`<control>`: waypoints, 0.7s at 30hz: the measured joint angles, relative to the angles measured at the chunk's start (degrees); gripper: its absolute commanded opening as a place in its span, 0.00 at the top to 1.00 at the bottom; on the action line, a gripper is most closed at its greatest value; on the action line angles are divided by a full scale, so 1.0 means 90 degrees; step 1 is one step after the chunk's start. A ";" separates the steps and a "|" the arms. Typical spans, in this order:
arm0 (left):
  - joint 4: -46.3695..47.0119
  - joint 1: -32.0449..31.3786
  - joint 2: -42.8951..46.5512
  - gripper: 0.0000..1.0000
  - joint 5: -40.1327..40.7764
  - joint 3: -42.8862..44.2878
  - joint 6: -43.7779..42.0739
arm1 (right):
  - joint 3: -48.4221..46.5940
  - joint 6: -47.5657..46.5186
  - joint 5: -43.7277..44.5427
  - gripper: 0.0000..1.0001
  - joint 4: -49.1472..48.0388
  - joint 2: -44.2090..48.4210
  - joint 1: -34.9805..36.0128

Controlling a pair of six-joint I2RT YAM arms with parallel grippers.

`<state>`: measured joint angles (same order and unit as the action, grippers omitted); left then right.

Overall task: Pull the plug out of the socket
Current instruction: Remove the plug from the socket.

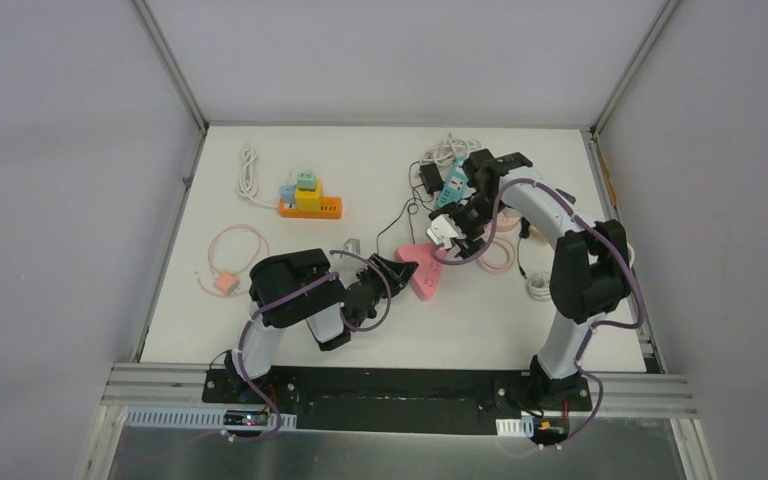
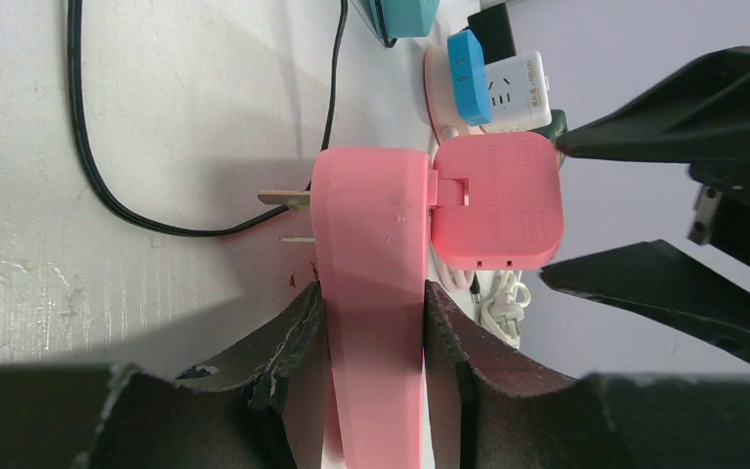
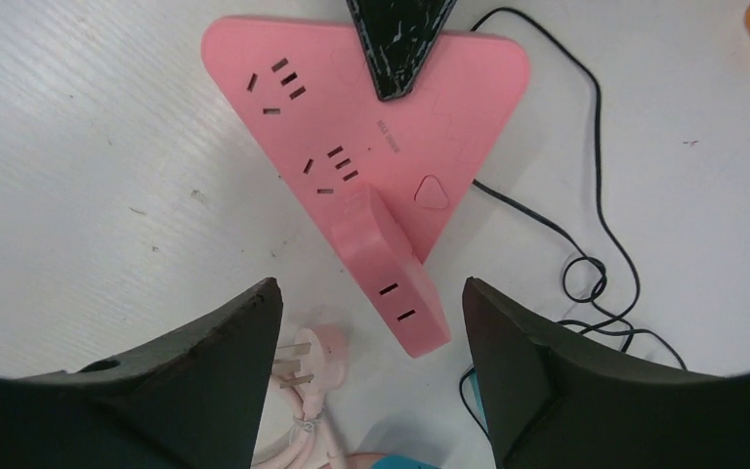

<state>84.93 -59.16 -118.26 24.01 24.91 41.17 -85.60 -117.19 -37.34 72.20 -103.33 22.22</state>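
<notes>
Left gripper (image 2: 373,298) clamps smooth triangular pink plastic socket (image 3: 381,147).

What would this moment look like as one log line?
left jaws: shut on strip | right jaws: open, flanking plug | plug: seated in strip, not yet pulled

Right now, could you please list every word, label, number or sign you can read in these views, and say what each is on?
No wording reads clearly.
pink triangular socket: tiny embossed line near its centre, too small to read; a raised triangle marks its button.
pink square plug: raised lettering on its face, too blurred to read.
white adapter: small grey print, too small to read.
</notes>
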 measured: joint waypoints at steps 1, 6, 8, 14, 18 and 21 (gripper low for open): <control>0.0000 0.0000 0.0000 1.00 0.0000 0.0000 0.0000 | 0.0056 -0.0015 0.0119 0.32 -0.0092 -0.0041 0.0024; 0.0000 0.0000 -0.0002 1.00 0.0000 0.0005 0.0000 | 0.0369 -0.0070 0.0612 0.42 -0.0605 -0.0257 0.0124; 0.0000 0.0000 -0.0002 1.00 0.0000 0.0005 -0.0002 | 0.0493 -0.0097 0.0729 0.49 -0.0782 -0.0289 0.0165; 0.0000 0.0000 -0.0005 1.00 -0.0005 0.0005 0.0000 | 0.0709 -0.0148 0.0775 0.63 -0.1265 -0.0243 0.0253; -0.0002 0.0005 0.0005 1.00 -0.0056 -0.0005 0.0000 | 0.0942 -0.0163 0.0775 0.72 -0.1651 -0.0100 0.0282; -0.0015 0.0146 0.0053 1.00 -0.0328 -0.0041 0.0012 | 0.1090 -0.0131 0.0743 0.77 -0.1792 0.0007 0.0282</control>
<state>84.79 -57.84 -117.78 21.06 24.53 41.28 -75.79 -118.37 -30.65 56.07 -103.26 24.75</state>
